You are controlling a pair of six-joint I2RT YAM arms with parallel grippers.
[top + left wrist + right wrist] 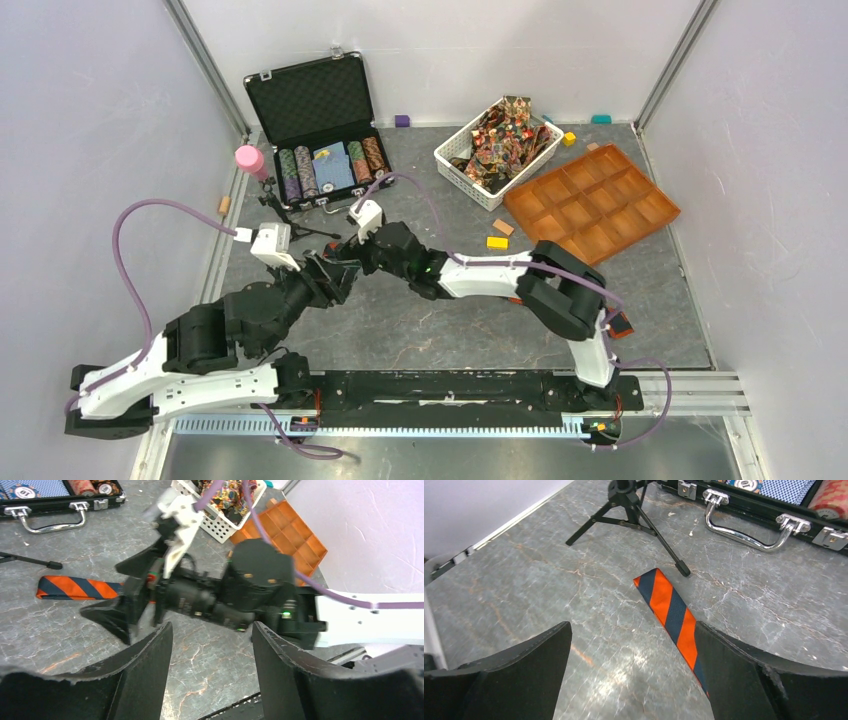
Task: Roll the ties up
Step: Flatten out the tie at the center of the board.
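Observation:
An orange-and-dark striped tie (668, 613) lies flat on the grey table; it also shows in the left wrist view (75, 587). My right gripper (633, 627) is open low over it, and the tie runs under its right finger (744, 675) without being clamped. My left gripper (212, 630) is open and empty just in front of the right gripper (125, 615), over bare table. In the top view both grippers, left (338, 274) and right (343, 252), meet at centre-left and hide the tie. Several multicolour patterned packets (503, 135) fill a white basket (452, 158).
An open black poker-chip case (318, 150) stands behind the grippers, its handle (749, 527) close by. A small black tripod (629, 505) stands beside the tie's end. An orange compartment tray (592, 205) is at the right. A pink cylinder (249, 160) and small coloured blocks (497, 242) lie around.

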